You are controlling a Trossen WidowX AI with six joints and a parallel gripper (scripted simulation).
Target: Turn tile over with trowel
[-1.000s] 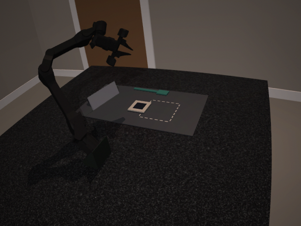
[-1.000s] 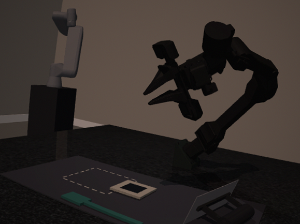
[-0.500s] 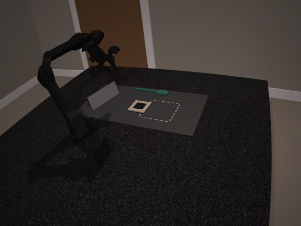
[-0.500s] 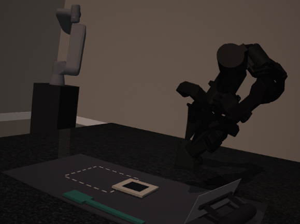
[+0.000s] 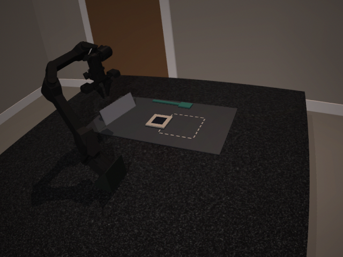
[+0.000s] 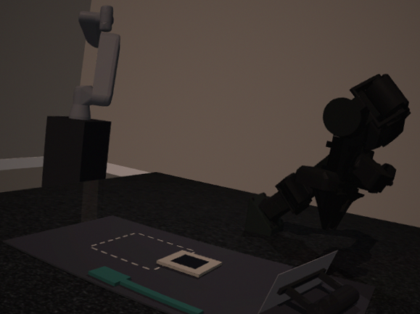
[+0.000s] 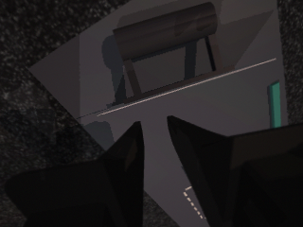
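Note:
My gripper [image 5: 105, 96] [image 6: 329, 228] [image 7: 154, 124] points down, partly open, with nothing between its fingers. It hangs above the table near a grey plate tool [image 5: 117, 109] [image 6: 275, 291] [image 7: 166, 30] with a round bar handle, shaped like a plasterer's trowel. That tool stands tilted on the mat's left part in the top view. A teal tool [image 5: 185, 105] [image 6: 104, 275] [image 7: 276, 104] with a long handle and small flat blade lies along the mat's back edge. The tile [image 5: 159, 120] [image 6: 190, 261] lies flat, dark square up, across the left end of the dashed outline [image 5: 204, 119].
The dark mat [image 5: 216, 133] [image 6: 40, 244] lies on the speckled black table [image 5: 207, 199]. In the exterior view, a second, pale robot arm [image 6: 105, 65] stands on a dark pedestal [image 6: 61, 152] beyond the table.

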